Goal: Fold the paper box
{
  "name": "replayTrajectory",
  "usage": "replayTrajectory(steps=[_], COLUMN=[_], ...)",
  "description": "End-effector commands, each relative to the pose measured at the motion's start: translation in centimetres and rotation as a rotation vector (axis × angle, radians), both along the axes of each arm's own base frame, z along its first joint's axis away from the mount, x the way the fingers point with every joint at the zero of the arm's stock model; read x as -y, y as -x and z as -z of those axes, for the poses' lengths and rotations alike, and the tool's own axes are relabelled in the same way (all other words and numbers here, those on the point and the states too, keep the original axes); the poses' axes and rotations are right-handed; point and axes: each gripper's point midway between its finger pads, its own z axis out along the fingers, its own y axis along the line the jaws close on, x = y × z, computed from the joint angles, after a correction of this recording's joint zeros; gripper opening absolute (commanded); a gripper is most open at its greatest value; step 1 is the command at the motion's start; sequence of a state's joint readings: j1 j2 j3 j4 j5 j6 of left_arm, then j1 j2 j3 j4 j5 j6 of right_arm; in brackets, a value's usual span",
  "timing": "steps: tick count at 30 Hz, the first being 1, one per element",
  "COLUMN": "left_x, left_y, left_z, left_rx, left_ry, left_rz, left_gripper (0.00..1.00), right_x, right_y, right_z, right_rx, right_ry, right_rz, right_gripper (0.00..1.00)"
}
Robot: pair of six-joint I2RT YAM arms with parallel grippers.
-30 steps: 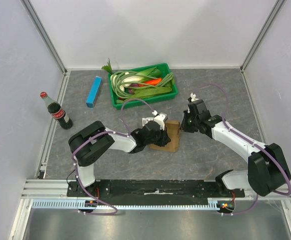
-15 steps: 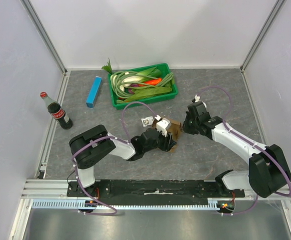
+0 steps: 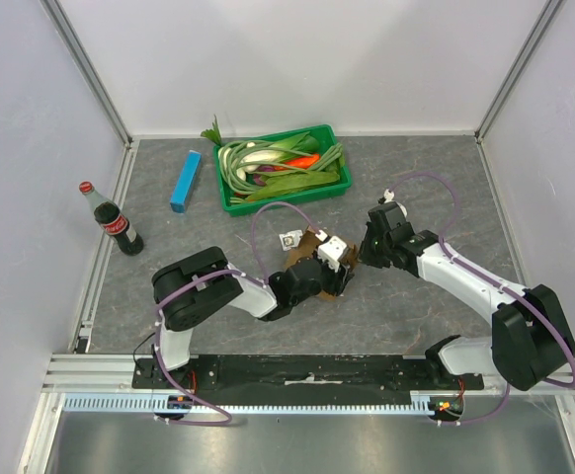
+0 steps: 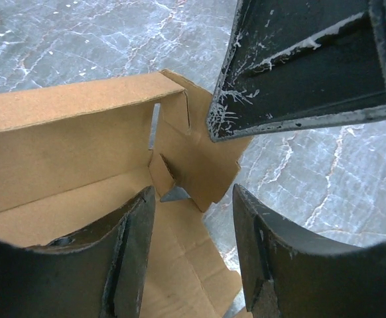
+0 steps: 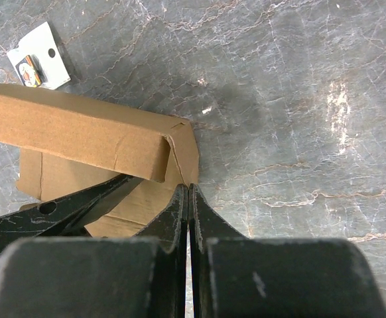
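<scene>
The paper box (image 3: 319, 241) is brown cardboard lying mid-table, with one long wall raised and a corner flap standing. In the left wrist view the paper box (image 4: 67, 152) lies under my left gripper (image 4: 193, 252), which is open and hovers over its floor panel. In the top view my left gripper (image 3: 335, 265) is over the paper box. My right gripper (image 3: 364, 255) is just right of the paper box. In the right wrist view my right gripper (image 5: 188, 191) is shut, its tips against the corner flap of the paper box (image 5: 80, 132). The flap's edge is pinched between them. Its fingers (image 4: 299, 66) show at the top right of the left wrist view.
A small white card (image 3: 290, 238) lies just behind the box; it also shows in the right wrist view (image 5: 39, 56). A green tray (image 3: 345, 170) of vegetables stands at the back. A blue box (image 3: 185, 181) and a cola bottle (image 3: 117, 222) are on the left.
My left gripper has risen a little and turned over the box, which has shifted and turned under it. My right gripper has stayed almost still at the box's right edge.
</scene>
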State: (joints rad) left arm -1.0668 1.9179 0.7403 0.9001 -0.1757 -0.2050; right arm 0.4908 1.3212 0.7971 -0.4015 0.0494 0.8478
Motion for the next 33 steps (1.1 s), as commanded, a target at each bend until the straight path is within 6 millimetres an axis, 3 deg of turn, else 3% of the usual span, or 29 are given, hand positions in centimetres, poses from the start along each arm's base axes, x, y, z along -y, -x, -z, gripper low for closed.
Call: replayTrajectory(steps=[1,8,14,17,24,27,31,33], left_x=[0.6,0.7,0.7,0.9,0.8,0.7,0.7,1.0], left_y=[-1.8,-2.1,-1.6,-1.3,-1.0,-1.0,-1.0,-0.7], left_z=[-1.7,-2.1,-2.5,-2.5,-2.5,-2.3,-2.2,-2.1], left_rx=[0.128,0.157,0.169,0.164,0.129,0.1,0.09,0.081], left_ry=[-0.009,-0.004,0.018,0.025,0.034,0.05,0.044,0.045], left_rz=[-0.055,-0.061,-0.032,-0.011,0.02,0.037,0.061,0.091], left_gripper=[0.57,0.5,0.25,0.14,0.1,0.1,0.1,0.1], right_x=[-0.5,-0.9,-1.2,-1.1,-0.7,-0.1,1.3,0.5], right_y=[-0.4,-0.2,-0.1,-0.2,0.4,0.4,-0.7,-1.4], right_z=[-1.2,-1.5,-1.9,-2.4,-4.6,-5.7,-6.0,-6.0], right_rx=[0.018,0.019,0.032,0.053,0.148,0.195,0.226,0.227], right_ry=[-0.02,-0.034,-0.035,-0.018,0.012,0.027,0.088,0.108], right_rz=[0.016,0.01,-0.035,-0.073,-0.178,-0.203,-0.237,-0.321], right_gripper=[0.0,0.0,0.07,0.13,0.55,0.64,0.66,0.66])
